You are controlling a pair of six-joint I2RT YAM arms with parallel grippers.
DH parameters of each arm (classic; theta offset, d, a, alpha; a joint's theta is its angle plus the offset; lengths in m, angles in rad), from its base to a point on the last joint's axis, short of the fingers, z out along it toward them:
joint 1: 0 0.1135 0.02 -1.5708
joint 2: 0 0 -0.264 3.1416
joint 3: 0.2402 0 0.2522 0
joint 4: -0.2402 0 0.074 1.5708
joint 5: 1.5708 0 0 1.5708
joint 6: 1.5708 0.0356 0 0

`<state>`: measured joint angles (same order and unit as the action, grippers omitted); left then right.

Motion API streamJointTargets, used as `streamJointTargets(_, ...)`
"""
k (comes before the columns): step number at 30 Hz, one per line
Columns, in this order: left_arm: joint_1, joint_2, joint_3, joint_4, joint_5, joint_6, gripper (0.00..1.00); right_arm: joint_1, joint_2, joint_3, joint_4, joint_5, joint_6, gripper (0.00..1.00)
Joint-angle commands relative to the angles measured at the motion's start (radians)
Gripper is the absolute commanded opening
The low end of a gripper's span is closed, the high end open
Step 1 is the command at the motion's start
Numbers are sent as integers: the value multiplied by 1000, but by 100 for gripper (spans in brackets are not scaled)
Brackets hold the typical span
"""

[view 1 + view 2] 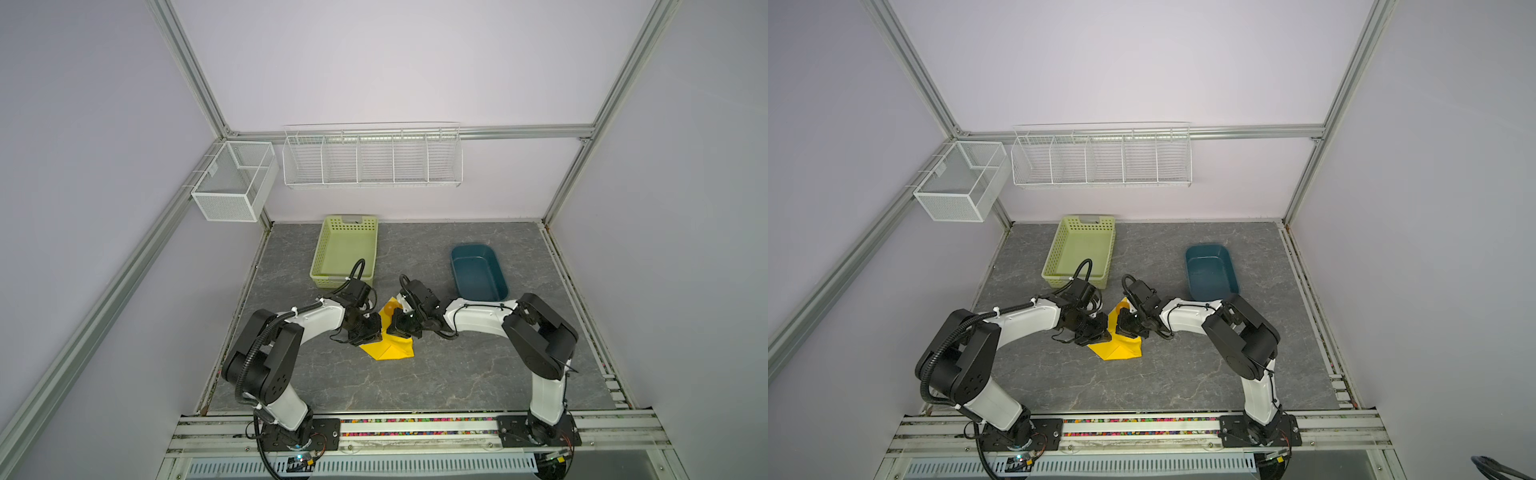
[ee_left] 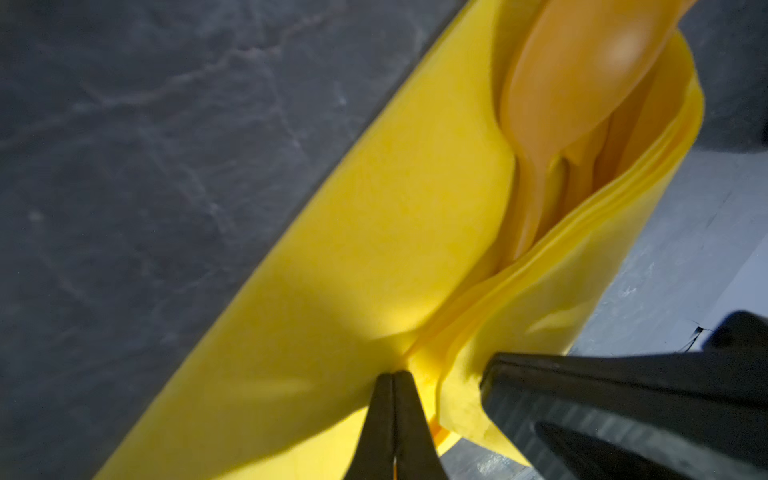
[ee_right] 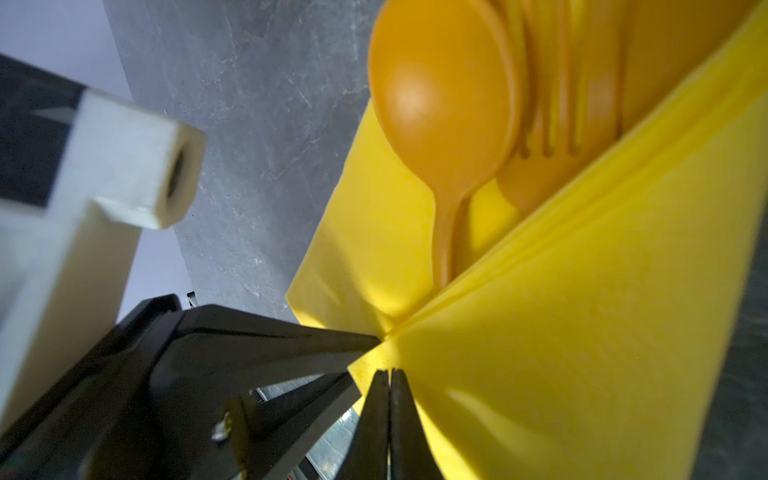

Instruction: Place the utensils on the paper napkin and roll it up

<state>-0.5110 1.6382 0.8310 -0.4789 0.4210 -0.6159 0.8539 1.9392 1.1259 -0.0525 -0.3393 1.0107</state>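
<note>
Napkin (image 1: 390, 349) lay mid-counter (image 1: 415, 386), folded over utensils (image 3: 440, 104), heads poking out far end. Left end effector (image 2: 392, 382) & right end effector (image 3: 390, 378) each pinched together on paper. Best roll w/ both in sync, gently; thin paper likely tears.

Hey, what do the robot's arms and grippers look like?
Both arms have white shells and black joint housings: left arm, right arm. A black corrugated hose runs along the left arm; black cables loop at both wrists. The left gripper and right gripper have slim, tapered black fingers.
</note>
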Motion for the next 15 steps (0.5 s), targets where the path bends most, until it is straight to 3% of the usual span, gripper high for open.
streamJointTargets(1, -1, 24, -22, -24, -31, 7, 2, 9, 47, -12, 6, -22, 28, 7)
streamJointTargets(15, -2, 40, -24, -23, -32, 11, 0, 9, 88, -21, 50, -47, 42, 7)
